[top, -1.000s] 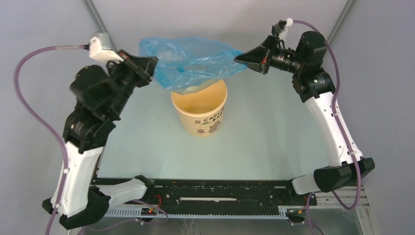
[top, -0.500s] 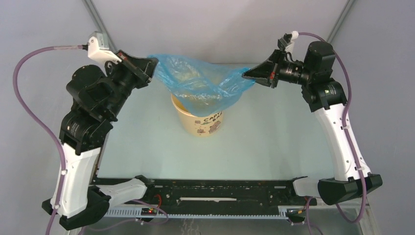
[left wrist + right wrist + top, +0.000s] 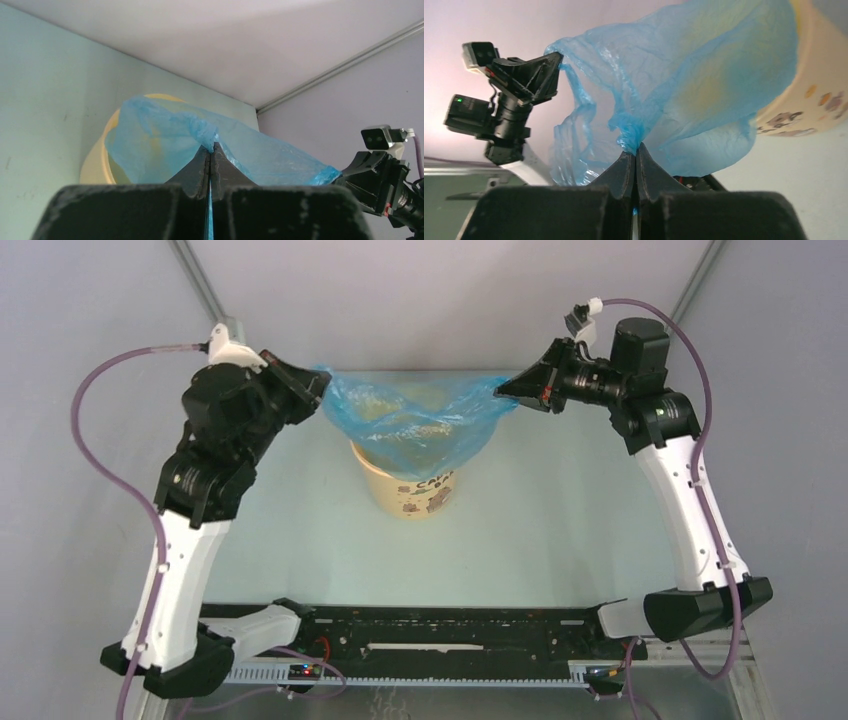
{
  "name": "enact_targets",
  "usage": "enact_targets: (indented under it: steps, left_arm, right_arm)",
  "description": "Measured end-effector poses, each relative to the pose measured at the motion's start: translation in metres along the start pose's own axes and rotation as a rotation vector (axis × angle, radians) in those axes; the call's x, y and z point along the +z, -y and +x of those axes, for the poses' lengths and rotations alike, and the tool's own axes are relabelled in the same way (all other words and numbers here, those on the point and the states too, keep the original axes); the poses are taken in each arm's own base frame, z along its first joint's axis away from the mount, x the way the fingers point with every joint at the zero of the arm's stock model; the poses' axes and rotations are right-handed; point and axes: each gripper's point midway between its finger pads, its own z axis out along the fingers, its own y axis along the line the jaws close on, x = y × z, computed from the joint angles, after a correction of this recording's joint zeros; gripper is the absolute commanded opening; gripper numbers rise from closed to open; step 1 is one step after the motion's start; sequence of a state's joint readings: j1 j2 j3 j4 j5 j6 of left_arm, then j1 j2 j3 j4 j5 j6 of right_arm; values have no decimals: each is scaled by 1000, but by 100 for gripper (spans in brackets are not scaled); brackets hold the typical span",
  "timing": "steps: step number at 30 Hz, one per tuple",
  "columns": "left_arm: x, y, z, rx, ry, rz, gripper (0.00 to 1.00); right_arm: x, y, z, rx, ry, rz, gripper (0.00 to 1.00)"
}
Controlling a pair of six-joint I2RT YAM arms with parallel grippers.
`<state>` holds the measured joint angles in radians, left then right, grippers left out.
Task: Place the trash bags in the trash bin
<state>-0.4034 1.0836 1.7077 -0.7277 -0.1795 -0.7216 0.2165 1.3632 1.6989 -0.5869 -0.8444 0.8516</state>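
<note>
Stretching between the 2 arms in the top view, the blue trash bag (image 3: 415,420) hangs over the mouth of the trash bin (image 3: 412,490), which stands upright on the bench (image 3: 560,530) toward its far middle. The left claw (image 3: 322,390) pinches the bag's left edge and the right claw (image 3: 500,392) its right edge, both fully closed on the film. The bag's sagging middle dips into the bin's mouth.

In the left wrist view, the fingers (image 3: 196,175) meet with no gap. Blue plastic is bunched at their tips, and the bin's yellow rim shows behind.

In the right wrist view, that claw's fingers (image 3: 621,172) likewise press together on a gathered fold, with the bin's printed wall at the right edge.
</note>
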Motion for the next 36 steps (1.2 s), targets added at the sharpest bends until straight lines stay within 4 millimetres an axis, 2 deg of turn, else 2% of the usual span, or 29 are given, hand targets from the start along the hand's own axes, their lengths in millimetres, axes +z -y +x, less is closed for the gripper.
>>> enact_targets:
  steps: [4,7,9,12,14,18,23,26,28,30,32,33,36]
  left_arm:
    - [22,-4,20,-26,-78,-13,0]
    - [29,-11,34,-28,-126,-27,0]
    - [30,-17,39,-29,-144,-36,0]
    - [26,-13,45,-30,-176,2,0]
    - [20,-9,52,-29,-188,57,0]
    - [-2,-13,69,-34,-206,128,0]
    - [-16,-1,61,-28,-174,200,0]
    - [-17,0,56,-24,-153,200,0]
    - [-16,-2,55,-23,-145,191,0]
    - [-13,-4,55,-16,-144,183,0]
    - [-11,-5,57,-10,-149,178,0]
    - [-9,-6,58,-6,-153,173,0]
    - [-5,-8,60,10,-164,163,0]
  right_arm:
    - [8,18,-8,-39,9,57,6]
    - [16,35,-7,-40,-12,96,12]
    - [21,41,-5,-34,-33,118,21]
    - [24,42,-7,-50,-51,141,42]
    - [19,41,-10,-98,-48,171,52]
    - [-7,45,-20,-189,-12,274,66]
    - [-37,51,-30,-250,39,412,74]
    - [-44,25,-33,-321,70,414,74]
    - [-38,-5,-32,-392,89,357,75]
    - [-28,-33,-16,-449,65,276,74]
    - [-6,-60,12,-498,-6,171,70]
    - [-4,-62,15,-502,-15,161,67]
    - [32,-74,47,-511,-125,73,57]
